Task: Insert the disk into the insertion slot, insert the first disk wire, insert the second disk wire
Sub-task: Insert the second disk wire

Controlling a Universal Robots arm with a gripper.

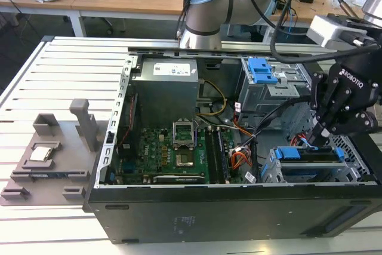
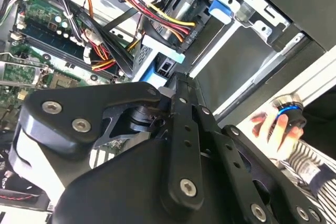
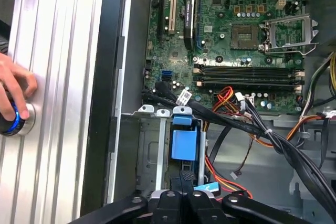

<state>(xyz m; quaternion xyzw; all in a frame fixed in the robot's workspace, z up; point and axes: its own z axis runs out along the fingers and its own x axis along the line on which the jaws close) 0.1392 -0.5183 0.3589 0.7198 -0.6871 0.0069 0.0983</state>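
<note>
The black gripper point(image 1: 320, 137), its fingers closing together on nothing visible, is hovering just above the blue-framed disk point(image 1: 310, 154) standing upright in the perforated silver insertion slot point(image 1: 298, 174) at the open computer case's point(image 1: 197, 210) corner.

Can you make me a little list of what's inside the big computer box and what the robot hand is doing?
Place: open computer case on a slatted metal table
Inside: green motherboard, grey power supply, bundles of coloured wires
Disk: blue-framed disk sits in the insertion slot, at the exterior view's right
Gripper: black gripper reaches down to the disk's back edge, among the wires
Taller bay: grey metal bay with blue latch, behind the slot
Person: a hand rests on a blue-ringed knob on the table
Beside the case: grey holder tray
</note>
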